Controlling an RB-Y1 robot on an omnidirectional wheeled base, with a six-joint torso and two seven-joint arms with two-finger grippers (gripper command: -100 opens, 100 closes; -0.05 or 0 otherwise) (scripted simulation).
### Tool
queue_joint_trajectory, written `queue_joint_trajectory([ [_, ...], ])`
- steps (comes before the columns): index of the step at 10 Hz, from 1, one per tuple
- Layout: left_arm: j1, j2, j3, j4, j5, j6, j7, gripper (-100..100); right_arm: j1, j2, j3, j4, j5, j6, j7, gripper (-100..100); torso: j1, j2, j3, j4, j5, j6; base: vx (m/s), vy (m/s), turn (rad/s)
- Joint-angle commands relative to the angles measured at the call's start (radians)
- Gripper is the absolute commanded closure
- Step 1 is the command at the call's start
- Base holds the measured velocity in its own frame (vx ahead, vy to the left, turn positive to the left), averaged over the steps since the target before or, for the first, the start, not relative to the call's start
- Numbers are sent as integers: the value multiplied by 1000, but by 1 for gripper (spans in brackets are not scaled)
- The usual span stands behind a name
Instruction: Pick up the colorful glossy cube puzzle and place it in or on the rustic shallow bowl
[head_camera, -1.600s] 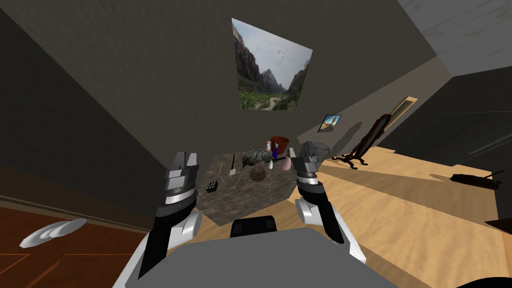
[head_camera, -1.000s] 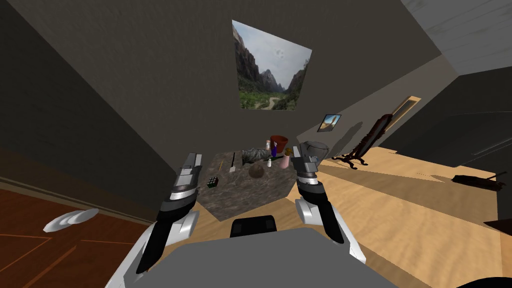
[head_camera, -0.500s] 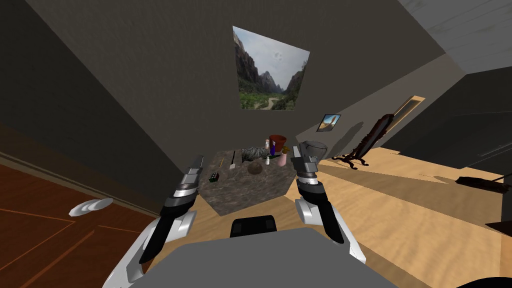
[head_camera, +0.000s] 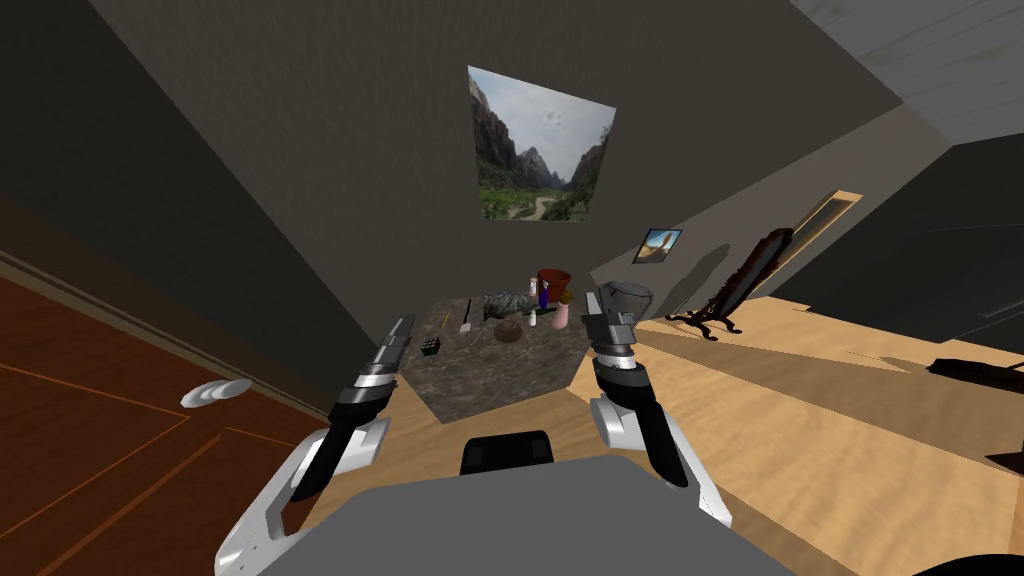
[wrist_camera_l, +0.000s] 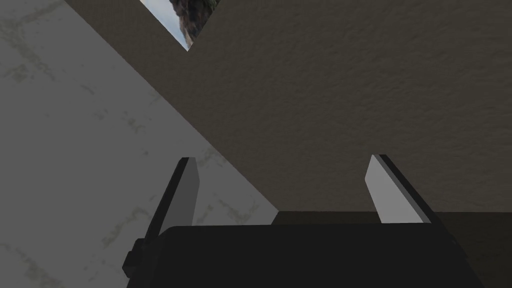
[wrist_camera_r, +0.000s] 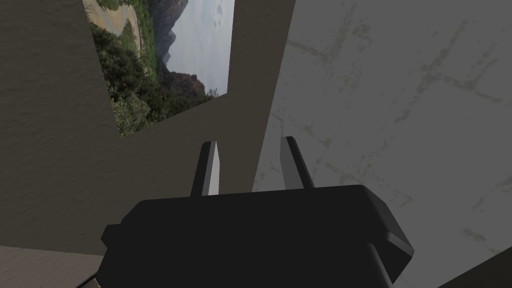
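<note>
The cube puzzle (head_camera: 431, 347), dark with small coloured squares, lies near the left edge of a low dark stone-topped table (head_camera: 480, 385) ahead of me. A round brown bowl (head_camera: 508, 331) sits mid-table, to the cube's right and a little farther back. My left gripper (head_camera: 400, 328) is raised just left of the cube, short of the table's edge. In the left wrist view, the left gripper (wrist_camera_l: 282, 159) is open wide and empty. My right gripper (head_camera: 600, 305) is held up at the table's right corner. The right gripper (wrist_camera_r: 248, 141) is open, its fingers a narrow gap apart with nothing between.
At the table's back stand a terracotta pot (head_camera: 553, 281), a blue bottle (head_camera: 543, 296), a pink cup (head_camera: 562, 317), a grey mottled lump (head_camera: 505, 305) and a white-handled tool (head_camera: 466, 322). A grey cup-shaped vessel (head_camera: 627, 297) shows beyond the right gripper. A dark carved stand (head_camera: 730, 290) is on the floor at right.
My view has turned, so the table and floor have slid. My left gripper has rolled edge-on and swung inward toward the cube. The right arm has held still.
</note>
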Motion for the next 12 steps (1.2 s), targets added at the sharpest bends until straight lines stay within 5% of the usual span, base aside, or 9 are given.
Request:
queue_joint_trajectory([
  [1,-9,8,13,50,-9,-1,-24,-100,0,0,0,0,0,0,0,0,0,0,0,0,0,0,-67,-41,45],
  [12,-48,0,58,343,-92,22,-128,-100,0,0,0,0,0,0,0,0,2,-6,-3,-1,0,0,-7,-22,38],
])
